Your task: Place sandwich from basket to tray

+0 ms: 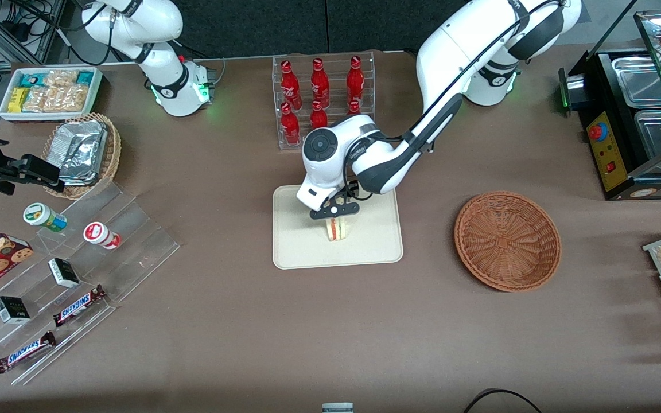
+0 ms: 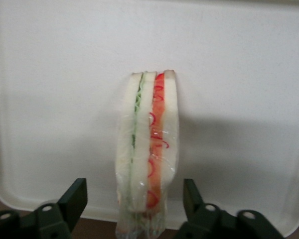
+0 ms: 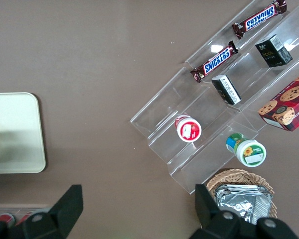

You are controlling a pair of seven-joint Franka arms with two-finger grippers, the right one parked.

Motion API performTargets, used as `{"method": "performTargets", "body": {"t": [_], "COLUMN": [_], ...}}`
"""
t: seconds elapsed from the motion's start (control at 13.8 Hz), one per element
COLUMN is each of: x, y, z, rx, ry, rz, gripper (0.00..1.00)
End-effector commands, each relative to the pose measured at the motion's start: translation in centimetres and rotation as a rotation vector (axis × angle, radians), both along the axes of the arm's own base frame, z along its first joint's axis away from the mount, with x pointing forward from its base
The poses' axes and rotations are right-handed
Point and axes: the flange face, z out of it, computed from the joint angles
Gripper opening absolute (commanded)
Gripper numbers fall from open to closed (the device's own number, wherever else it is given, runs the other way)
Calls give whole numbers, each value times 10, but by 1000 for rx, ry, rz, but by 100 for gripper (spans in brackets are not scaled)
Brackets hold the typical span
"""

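The sandwich (image 1: 337, 229) stands on its edge on the cream-white tray (image 1: 302, 246), near the tray's middle, with its red and green filling layers facing up. My left gripper (image 1: 335, 219) hangs just above it, open. In the left wrist view the sandwich (image 2: 148, 149) sits between the two fingers (image 2: 75, 196) with a gap on each side, and the tray (image 2: 239, 99) lies under it. The reddish-brown wicker basket (image 1: 507, 241) is empty and sits beside the tray, toward the working arm's end of the table.
A clear rack of red bottles (image 1: 322, 97) stands farther from the front camera than the tray. Toward the parked arm's end are a tan basket of foil packets (image 1: 84, 152), a white snack bin (image 1: 49, 92) and acrylic steps (image 1: 78, 269) with snacks. A display case (image 1: 640, 115) stands at the working arm's end.
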Motion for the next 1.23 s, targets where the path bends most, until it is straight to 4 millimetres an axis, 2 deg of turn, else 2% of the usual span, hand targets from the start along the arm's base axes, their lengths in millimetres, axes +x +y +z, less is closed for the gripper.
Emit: {"method": "performTargets", "body": {"t": [0.0,0.15,0.22,0.44,0.87,1.16], "x": [6,20,21,28,45,58], "y": [11,37,47,84,168,247], "z": [68,111,129,175,251,295], "rx": [36,39,58,97,85,66], "ry": [-31,-41,-45,-33,36,93], "rz": [75,145,152,178,108,29], "gripper": [100,100,100,100,100,100]}}
